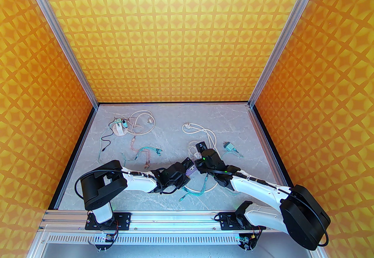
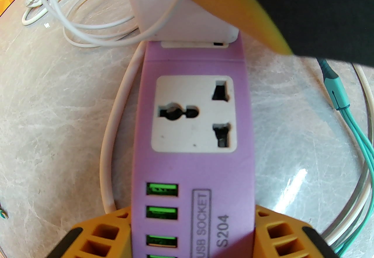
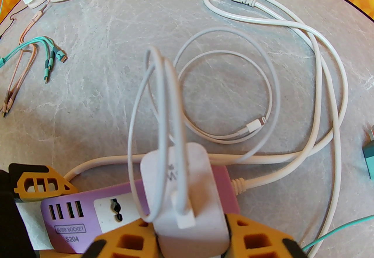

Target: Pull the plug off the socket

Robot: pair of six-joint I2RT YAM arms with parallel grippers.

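Left fingers [image 2: 102,233] clamp the purple socket strip [image 2: 192,169], right fingers [image 3: 254,239] pinch its white plug [image 3: 207,192]: grasp seemingly done, next needs a straight pull.

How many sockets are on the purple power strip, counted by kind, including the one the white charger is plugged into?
USB ports: 4
Free mains outlet: 1
Mains outlet taken by the white charger: 1
Total on the purple power strip: 6
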